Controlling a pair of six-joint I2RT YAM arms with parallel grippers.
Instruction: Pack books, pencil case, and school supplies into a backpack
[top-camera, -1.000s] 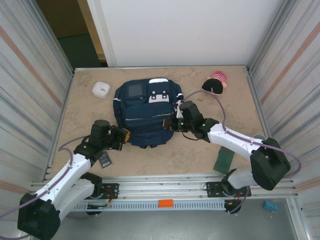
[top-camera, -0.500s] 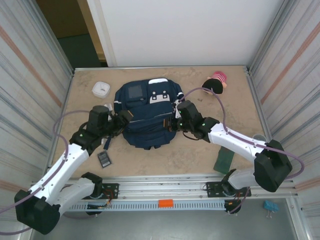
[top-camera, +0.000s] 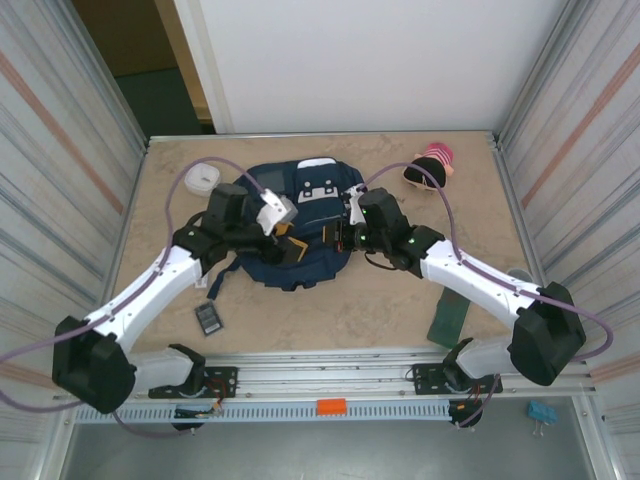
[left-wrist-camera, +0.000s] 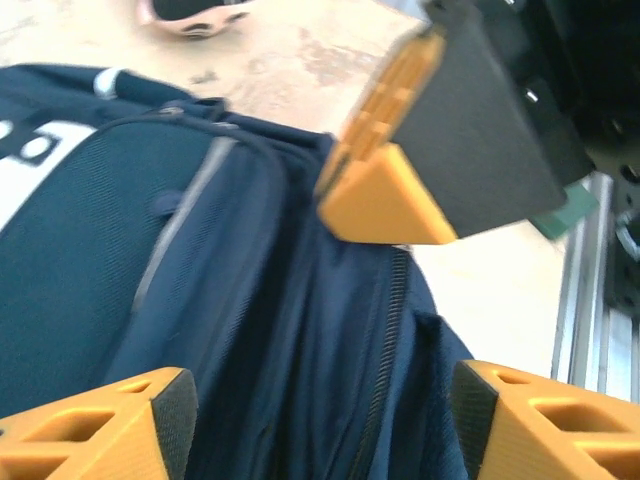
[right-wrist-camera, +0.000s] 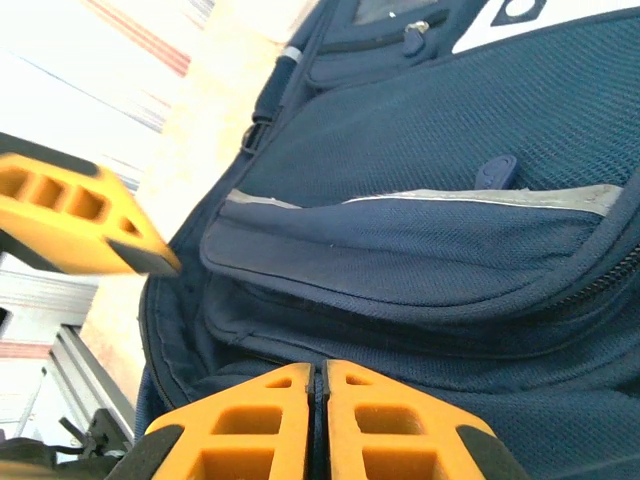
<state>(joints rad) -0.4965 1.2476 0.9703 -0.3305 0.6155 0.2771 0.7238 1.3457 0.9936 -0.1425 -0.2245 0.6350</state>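
The navy backpack (top-camera: 262, 212) lies mid-table with its zipper undone; the opening (left-wrist-camera: 330, 340) gapes beneath my left gripper (left-wrist-camera: 320, 425). That gripper (top-camera: 286, 247) hovers open over the backpack's near part, nothing between its fingers. My right gripper (top-camera: 343, 238) is at the backpack's right edge, shut (right-wrist-camera: 320, 372) on the navy fabric at the opening's rim. A flat black rectangle with a grey panel (top-camera: 208, 318) lies on the table near left. The dark green book (top-camera: 447, 320) lies near right. A pink and black pencil case (top-camera: 430, 166) sits far right.
A white rounded square item (top-camera: 203, 180) sits at the far left beside the left arm's cable. A dark backpack strap (top-camera: 215, 284) trails on the table at left. Metal walls close both sides, and a rail (top-camera: 330, 372) runs along the near edge.
My left arm swung from the backpack's left edge up over its opening, and its jaws opened. The right gripper shifted slightly away from me, still shut; the backpack's near end bunched up.
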